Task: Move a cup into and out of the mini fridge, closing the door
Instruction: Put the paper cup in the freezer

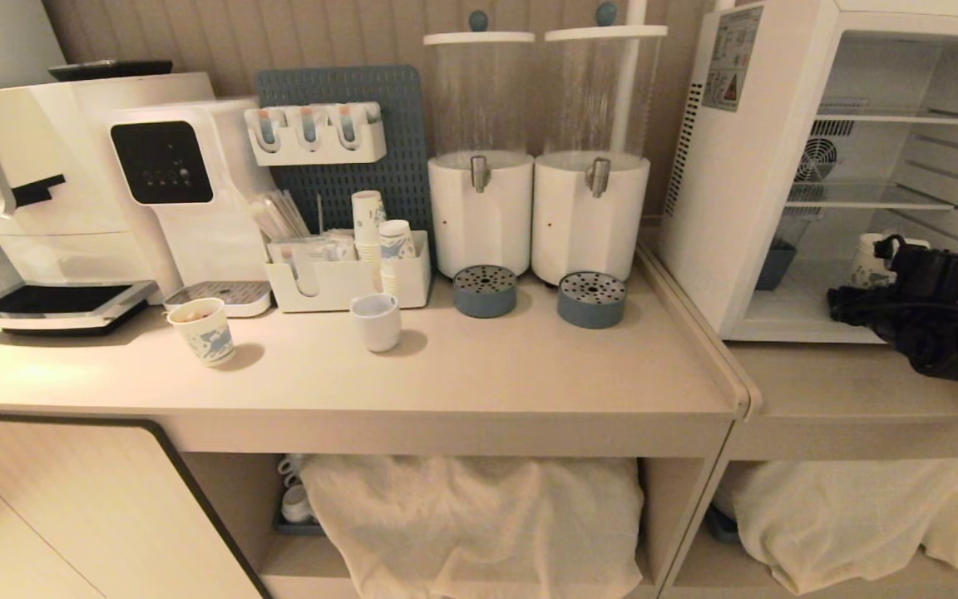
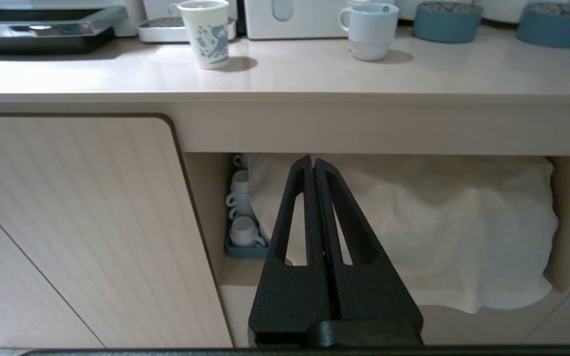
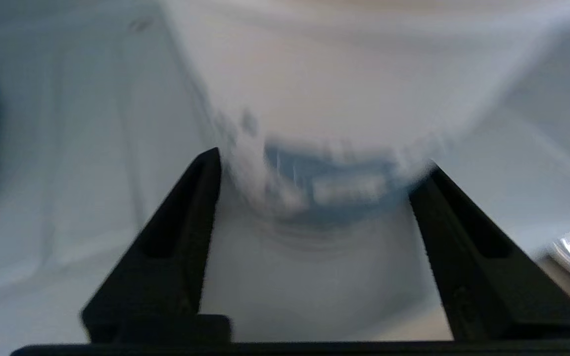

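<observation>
Paper cup (image 1: 868, 259) inside mini fridge (image 1: 745, 191), door open.
R gripper (image 3: 319, 198) fingers apart around cup; take-out & door closing left, I judge.

Nothing is reading clearly here. A warning sticker (image 1: 733, 60) is showing on the vented side of the mini fridge (image 1: 716, 191), a triangle sign just visible, but its print is coming through too small to make out. Blue print is showing on the short paper cup (image 2: 208, 32), a pattern rather than lettering.
</observation>
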Available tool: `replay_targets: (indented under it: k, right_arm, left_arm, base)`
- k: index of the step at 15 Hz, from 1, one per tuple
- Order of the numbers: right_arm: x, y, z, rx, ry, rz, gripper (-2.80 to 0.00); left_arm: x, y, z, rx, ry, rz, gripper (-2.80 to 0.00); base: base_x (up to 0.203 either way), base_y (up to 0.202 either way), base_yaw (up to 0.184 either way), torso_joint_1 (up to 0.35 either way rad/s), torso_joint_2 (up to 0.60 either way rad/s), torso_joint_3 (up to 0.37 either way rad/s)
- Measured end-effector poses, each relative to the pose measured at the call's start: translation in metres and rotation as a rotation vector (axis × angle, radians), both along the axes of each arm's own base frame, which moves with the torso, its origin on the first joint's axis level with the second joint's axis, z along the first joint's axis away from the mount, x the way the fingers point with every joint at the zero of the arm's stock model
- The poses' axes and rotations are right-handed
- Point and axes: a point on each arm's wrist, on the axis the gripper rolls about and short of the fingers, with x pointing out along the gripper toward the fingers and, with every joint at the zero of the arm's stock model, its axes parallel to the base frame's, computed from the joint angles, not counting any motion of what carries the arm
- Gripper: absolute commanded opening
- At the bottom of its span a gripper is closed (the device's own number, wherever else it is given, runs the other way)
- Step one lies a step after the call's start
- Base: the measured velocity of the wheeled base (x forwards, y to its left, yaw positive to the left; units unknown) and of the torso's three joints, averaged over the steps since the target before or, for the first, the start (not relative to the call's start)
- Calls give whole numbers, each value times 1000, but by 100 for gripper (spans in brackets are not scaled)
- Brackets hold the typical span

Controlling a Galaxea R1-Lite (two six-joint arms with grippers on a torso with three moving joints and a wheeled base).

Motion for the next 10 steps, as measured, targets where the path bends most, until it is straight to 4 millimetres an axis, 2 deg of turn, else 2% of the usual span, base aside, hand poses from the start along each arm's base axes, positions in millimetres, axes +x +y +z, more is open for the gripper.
replay_targets:
  k: [2,5,8,10]
  right_arm:
    - [-14,4,8,21,16,35,0]
    - [-43,15,38,40,7,96,0]
    - [-89,33,76,80,6,212,0]
    - [-129,45,102,117,-3,333,0]
  left_arm:
    - [0,0,0,0,0,0,-280]
    - [0,0,0,0,-2,0,-280]
    - [0,0,0,0,-3,-1,-280]
    - [0,0,1,-3,-6,-1,-280]
  base:
    - [0,0,0,0,0,0]
    - [0,0,0,0,0,0]
    - [0,0,0,0,0,0]
    - [0,0,0,0,0,0]
